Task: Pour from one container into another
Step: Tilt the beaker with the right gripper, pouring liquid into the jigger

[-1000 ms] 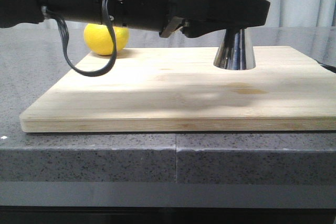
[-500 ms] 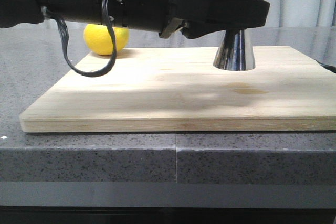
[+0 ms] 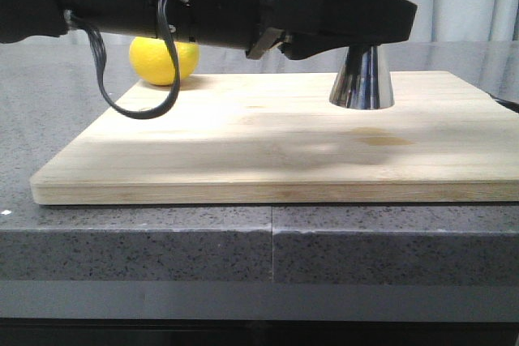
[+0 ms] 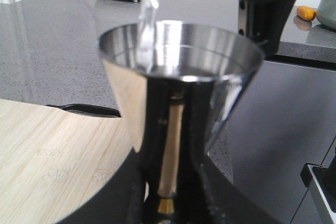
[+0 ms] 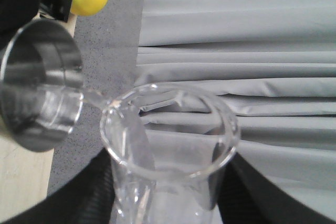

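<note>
The steel jigger (image 3: 362, 79) is held upright in the air above the right part of the wooden board (image 3: 243, 147). My left gripper (image 3: 357, 18) reaches in from the left and is shut on the jigger (image 4: 178, 77)'s narrow gold-banded waist. In the right wrist view the clear glass beaker (image 5: 168, 129) sits tilted between the black fingers (image 5: 86, 192) of my right gripper (image 5: 168, 192), which is shut on it. A thin clear stream (image 5: 97, 98) runs from the beaker's lip into the jigger's open upper cup (image 5: 39, 93). The same stream (image 4: 147, 19) falls into the cup in the left wrist view.
A yellow lemon (image 3: 164, 58) lies at the board's back left corner. The board rests on a grey speckled stone counter (image 3: 162, 241) whose front edge is close below. A grey curtain (image 5: 236, 40) hangs behind. A black cable (image 3: 134, 95) loops down from the left arm.
</note>
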Controlling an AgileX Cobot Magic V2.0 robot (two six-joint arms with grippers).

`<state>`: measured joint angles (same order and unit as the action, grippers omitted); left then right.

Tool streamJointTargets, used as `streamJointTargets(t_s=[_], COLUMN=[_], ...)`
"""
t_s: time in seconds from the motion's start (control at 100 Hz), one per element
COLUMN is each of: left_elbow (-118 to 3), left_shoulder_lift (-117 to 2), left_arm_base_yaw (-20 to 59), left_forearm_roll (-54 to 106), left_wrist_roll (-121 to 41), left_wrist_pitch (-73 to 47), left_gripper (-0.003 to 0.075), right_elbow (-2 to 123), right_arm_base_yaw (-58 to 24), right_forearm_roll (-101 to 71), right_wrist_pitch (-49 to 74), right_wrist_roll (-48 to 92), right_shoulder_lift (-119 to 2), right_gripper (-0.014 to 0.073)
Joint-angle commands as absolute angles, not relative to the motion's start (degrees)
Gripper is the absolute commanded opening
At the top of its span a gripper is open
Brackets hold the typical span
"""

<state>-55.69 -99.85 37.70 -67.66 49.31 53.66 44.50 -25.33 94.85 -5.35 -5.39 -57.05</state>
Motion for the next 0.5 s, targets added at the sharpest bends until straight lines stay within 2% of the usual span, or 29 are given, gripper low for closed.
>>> streamJointTargets(t_s=[0.0,0.49], left_elbow=[-57.4,-57.4], left_shoulder_lift=[-96.7,-96.7], left_arm_base_yaw=[37.9,37.9], left_forearm_roll=[-64.5,-64.5], left_wrist_roll=[49.7,49.7], left_wrist_pitch=[57.1,57.1], left_gripper=[-0.0021,-0.0021], right_elbow=[46.8,46.8], right_arm_base_yaw=[-25.3,-25.3], right_forearm_roll=[95.6,97.5], right_wrist_pitch=[-4.0,-3.0], right_wrist_roll=[-5.1,-5.1], right_shoulder_lift=[-55.8,-55.8], right_gripper=[0.0261,0.0261])
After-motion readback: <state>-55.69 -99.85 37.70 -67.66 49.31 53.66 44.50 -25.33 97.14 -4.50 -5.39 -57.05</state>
